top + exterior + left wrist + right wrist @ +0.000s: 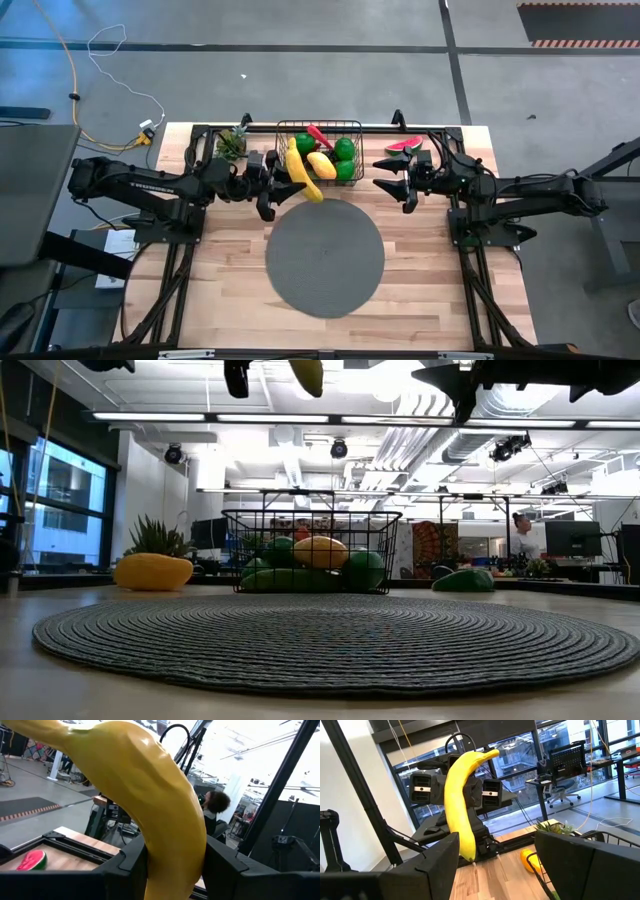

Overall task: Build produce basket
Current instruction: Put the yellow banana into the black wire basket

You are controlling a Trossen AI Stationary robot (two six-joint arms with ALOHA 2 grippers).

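Light wooden table top (420, 300) w/ black frame rails carries everything. Biggest thing on it: round grey woven mat (324, 258), centre of table, nothing on it. In the low view the mat (330, 635) fills the foreground.

Two dark arms reach in from the sides, both held high above the table. Left gripper (270, 187) sits just off the basket's near-left corner, above the mat's far edge, fingers clamped on a long yellow toy banana (303, 176). Banana angles from over the basket's left part down toward the mat. Left wrist view: banana (160, 815) is squeezed between both dark fingers (125, 865), filling most of that view. Right gripper (392, 175) hangs level w/ the left one, just right of the basket, fingers apart, nothing between them. Its wrist view looks straight at the banana (459, 805) in the other arm's grip.

Rectangular black wire-mesh basket (282, 128) stands at the table's far edge, centre. Inside: green limes (344, 149), a yellow-orange oval piece (321, 165), a red chilli (320, 135). Low view shows the basket (311, 550) w/ green and yellow pieces heaped in it.

Outside the basket: small toy pineapple, green spiky top, and a separate yellow fruit (231, 146), to its left near the far-left corner; red watermelon slice w/ green rind (404, 145) to its right, near the right gripper.

A person (521, 532) shows far off in the room behind.
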